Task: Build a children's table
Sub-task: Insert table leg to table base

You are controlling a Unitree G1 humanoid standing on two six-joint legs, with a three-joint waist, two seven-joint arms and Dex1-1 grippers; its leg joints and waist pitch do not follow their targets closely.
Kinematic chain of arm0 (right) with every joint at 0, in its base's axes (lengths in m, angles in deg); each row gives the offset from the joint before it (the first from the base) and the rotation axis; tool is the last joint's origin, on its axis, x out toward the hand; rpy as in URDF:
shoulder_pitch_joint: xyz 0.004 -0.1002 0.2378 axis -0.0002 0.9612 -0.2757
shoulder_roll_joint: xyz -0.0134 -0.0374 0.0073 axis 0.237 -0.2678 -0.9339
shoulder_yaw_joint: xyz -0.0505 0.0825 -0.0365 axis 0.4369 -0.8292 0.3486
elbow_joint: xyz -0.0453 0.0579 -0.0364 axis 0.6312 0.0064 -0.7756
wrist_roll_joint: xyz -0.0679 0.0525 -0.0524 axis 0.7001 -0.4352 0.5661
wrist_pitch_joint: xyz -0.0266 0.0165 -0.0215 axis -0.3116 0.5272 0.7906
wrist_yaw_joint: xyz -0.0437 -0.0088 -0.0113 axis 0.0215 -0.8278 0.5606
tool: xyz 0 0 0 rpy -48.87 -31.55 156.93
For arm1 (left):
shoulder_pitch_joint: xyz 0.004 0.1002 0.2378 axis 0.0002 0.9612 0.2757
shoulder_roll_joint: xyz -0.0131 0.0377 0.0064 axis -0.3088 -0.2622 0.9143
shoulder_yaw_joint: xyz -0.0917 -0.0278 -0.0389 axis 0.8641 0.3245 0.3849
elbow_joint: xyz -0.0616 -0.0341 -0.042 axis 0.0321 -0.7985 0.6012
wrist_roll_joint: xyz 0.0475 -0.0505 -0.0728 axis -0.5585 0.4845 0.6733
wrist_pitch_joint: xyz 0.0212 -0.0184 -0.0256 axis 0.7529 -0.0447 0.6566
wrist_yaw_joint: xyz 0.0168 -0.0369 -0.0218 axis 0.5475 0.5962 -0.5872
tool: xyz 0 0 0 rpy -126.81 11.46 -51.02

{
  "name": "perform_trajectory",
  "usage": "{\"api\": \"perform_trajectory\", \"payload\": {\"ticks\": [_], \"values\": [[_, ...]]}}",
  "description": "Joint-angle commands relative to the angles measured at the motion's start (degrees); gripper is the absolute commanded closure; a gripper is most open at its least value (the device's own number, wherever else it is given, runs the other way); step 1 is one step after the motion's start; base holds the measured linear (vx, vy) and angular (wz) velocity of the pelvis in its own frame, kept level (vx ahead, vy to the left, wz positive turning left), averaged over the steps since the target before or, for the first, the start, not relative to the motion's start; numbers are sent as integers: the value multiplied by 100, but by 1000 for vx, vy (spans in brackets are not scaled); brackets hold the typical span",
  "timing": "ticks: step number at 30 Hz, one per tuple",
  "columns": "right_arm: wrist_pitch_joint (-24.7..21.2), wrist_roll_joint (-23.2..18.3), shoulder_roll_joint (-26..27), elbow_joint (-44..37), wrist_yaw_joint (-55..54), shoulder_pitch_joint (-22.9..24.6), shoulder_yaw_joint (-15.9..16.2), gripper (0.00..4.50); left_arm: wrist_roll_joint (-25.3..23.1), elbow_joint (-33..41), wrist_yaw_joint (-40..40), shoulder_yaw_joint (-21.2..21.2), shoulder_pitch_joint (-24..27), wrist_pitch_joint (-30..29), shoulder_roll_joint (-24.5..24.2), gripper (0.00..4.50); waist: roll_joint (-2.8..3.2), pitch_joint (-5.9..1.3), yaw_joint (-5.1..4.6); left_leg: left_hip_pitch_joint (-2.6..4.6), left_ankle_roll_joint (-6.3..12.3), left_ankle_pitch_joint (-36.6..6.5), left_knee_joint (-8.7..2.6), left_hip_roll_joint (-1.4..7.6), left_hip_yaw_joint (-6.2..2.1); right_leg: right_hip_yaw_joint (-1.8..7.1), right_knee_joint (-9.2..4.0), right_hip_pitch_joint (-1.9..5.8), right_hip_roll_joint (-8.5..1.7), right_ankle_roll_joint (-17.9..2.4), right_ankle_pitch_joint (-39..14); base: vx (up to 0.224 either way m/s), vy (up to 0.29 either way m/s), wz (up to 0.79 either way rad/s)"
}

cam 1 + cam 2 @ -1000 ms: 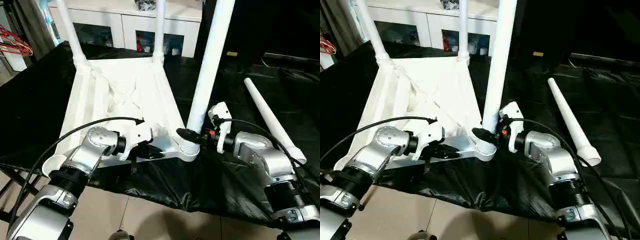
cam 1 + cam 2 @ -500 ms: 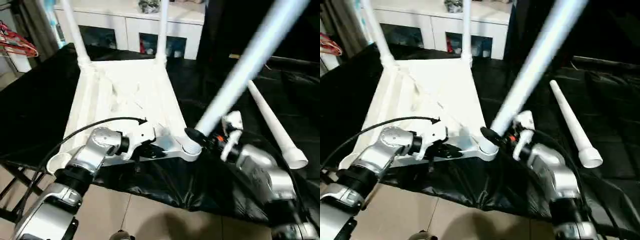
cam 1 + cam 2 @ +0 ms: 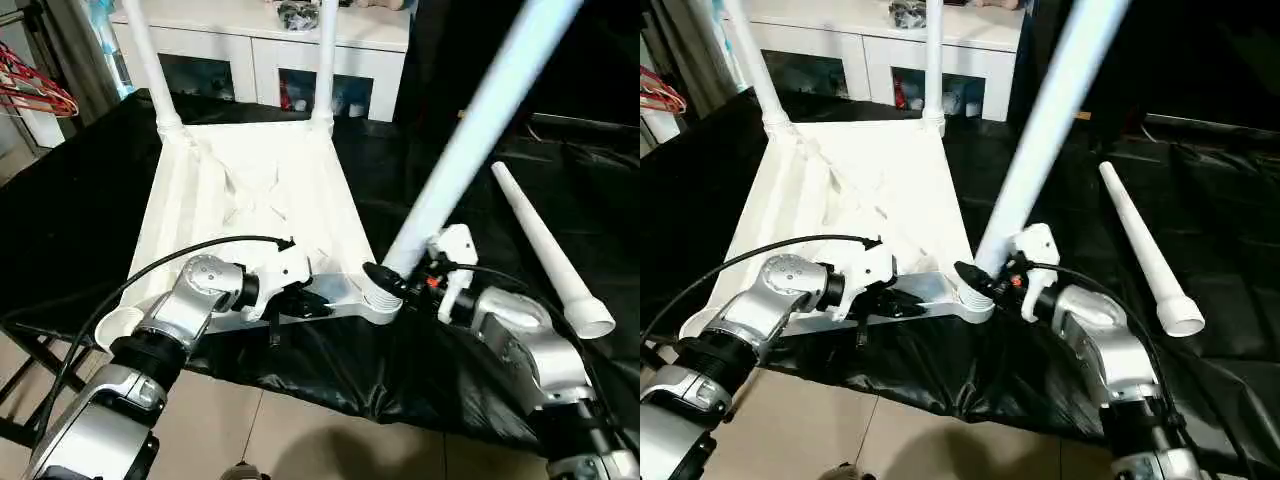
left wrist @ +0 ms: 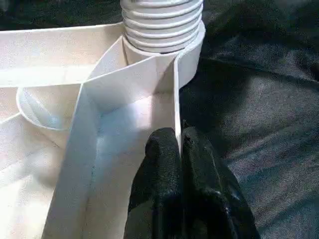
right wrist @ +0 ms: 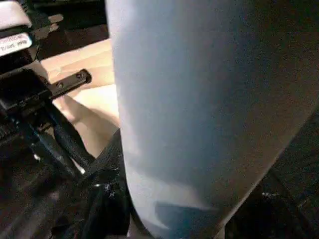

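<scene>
The white table top lies upside down on the black-covered work table, w/ two legs standing at its far corners. Left gripper is closed tight on the thin near rim of the top, close to the corner socket. Right gripper is closed around the third leg just above the ribbed end; this leg sits at the socket and is tilted to the robot's right. Fourth leg lies loose on the black cover, apart on the right.
</scene>
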Motion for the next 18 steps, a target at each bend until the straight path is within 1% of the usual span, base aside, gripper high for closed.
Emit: {"api": "perform_trajectory", "payload": {"ticks": [1,4,6,7,9,11,13,15,16,17,18], "values": [[-257,202,-53,331,254,160,355,259,-111,-50,21,23,-174,55,-57,450,6,-314,-43,112,-157,-2323,-490,117,-64,193,-579,130,-345,-777,-2615,0,0,0],[-156,228,-107,470,492,94,460,259,-99,-52,-76,18,-170,86,-69,450,16,-317,-40,103,-158,-2332,-496,121,-63,193,-560,140,-343,-850,-2450,0,0,0],[-98,217,-126,515,606,69,486,259,-74,-47,-167,13,-168,121,-75,450,11,-322,-36,103,-146,-2303,-497,122,-59,196,-553,147,-341,-886,-2356,0,0,0],[-35,185,-145,572,811,36,500,259,-29,-28,-340,-5,-166,166,-97,450,20,-331,-33,101,-142,-2265,-496,124,-58,199,-540,156,-343,-924,-2225,0,0,0],[-16,169,-153,582,887,29,505,259,-10,-8,-409,-13,-161,180,-110,450,12,-341,-31,86,-118,-2175,-492,123,-48,201,-517,172,-335,-997,-2009,0,0,0],[66,143,-196,652,1089,2,529,259,8,23,-547,-35,-171,187,-150,450,25,-346,-25,94,-107,-2118,-490,130,-43,202,-494,175,-332,-1080,-1823,0,0,0],[149,76,-251,677,1351,1,554,259,40,43,-744,-58,-208,217,-201,450,39,-350,-16,87,-84,-2060,-488,129,-36,201,-476,195,-326,-1155,-1635,0,0,0],[178,45,-269,677,1462,6,558,259,51,55,-819,-64,-225,218,-223,450,40,-358,-9,92,-69,-2007,-484,135,-29,200,-459,200,-318,-1214,-1463,0,0,0],[226,-26,-329,668,1767,34,563,259,79,49,-1028,-72,-283,238,-265,450,42,-359,-5,90,-60,-1999,-483,137,-29,199,-455,204,-321,-1237,-1422,0,0,0],[224,-41,-369,655,1882,52,579,259,75,27,-1084,-75,-324,256,-283,450,44,-367,14,102,-38,-1963,-477,143,-20,198,-446,205,-316,-1280,-1319,0,0,0],[235,-48,-410,645,2000,72,602,259,82,2,-1153,-76,-362,270,-299,450,44,-361,16,95,-25,-1946,-479,143,-19,197,-438,208,-309,-1299,-1273,0,0,0]]}}
